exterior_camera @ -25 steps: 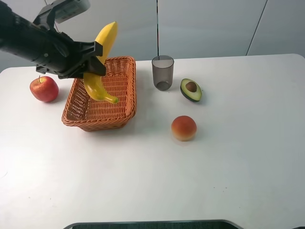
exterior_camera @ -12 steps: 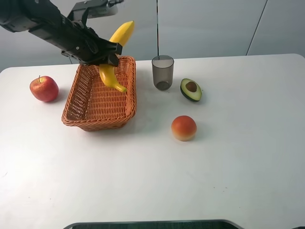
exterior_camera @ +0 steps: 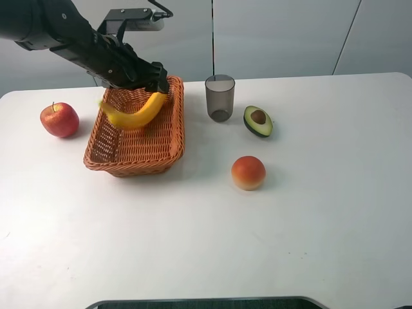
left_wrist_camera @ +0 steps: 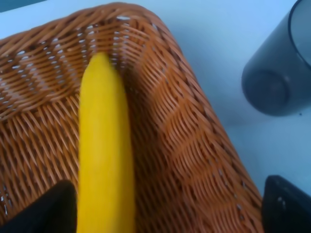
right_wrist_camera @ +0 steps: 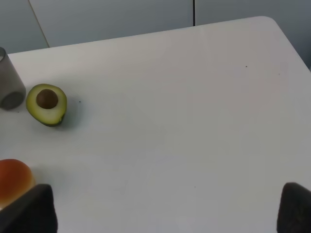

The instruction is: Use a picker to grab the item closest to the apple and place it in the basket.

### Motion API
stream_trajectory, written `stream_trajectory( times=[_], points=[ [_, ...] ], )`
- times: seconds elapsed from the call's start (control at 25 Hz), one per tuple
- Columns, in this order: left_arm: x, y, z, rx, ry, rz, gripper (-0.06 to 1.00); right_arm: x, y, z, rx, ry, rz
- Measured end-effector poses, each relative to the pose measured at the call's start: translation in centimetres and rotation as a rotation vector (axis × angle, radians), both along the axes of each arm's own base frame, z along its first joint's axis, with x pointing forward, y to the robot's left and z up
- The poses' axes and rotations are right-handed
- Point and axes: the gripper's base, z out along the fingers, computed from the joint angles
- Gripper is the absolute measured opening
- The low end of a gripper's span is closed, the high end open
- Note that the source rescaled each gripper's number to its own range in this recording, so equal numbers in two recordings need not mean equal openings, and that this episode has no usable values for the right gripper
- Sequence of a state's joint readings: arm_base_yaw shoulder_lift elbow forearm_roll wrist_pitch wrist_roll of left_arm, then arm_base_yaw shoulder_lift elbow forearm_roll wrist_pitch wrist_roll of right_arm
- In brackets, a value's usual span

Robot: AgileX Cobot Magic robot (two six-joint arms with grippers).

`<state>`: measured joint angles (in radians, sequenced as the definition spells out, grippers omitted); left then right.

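Banana (exterior_camera: 134, 114): at far end of basket (exterior_camera: 132, 168), blurred, long axis left-right, right tip higher, left tip toward apple (exterior_camera: 59, 120).
Left gripper (exterior_camera: 154, 82): fingers spread wide, clamping nothing.
Right gripper (right_wrist_camera: 165, 208): spread, empty.

Bright, even overhead light washes the white table (exterior_camera: 309, 225). Shadows beside the apple (exterior_camera: 59, 120) and cup (exterior_camera: 219, 98) are short and soft. In the high view the banana (exterior_camera: 134, 117) smears with motion blur at its left tip. The left wrist close-up is soft, and the banana's near end at lower left is out of focus.
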<state>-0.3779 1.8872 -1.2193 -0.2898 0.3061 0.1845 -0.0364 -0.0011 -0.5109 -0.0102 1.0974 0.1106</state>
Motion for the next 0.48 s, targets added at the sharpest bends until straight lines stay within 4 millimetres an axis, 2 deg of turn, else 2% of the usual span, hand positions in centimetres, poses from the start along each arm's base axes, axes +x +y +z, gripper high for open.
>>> stream_trajectory(
  times=[0.2, 0.48],
  points=[
    [-0.4, 0.0, 0.1, 0.008, 0.034, -0.012, 0.96, 0.0, 0.0, 0.0, 0.000, 0.000, 0.000],
    [-2.5, 0.8, 4.4, -0.008, 0.060, -0.035, 0.96, 0.0, 0.0, 0.0, 0.000, 0.000, 0.000]
  ],
)
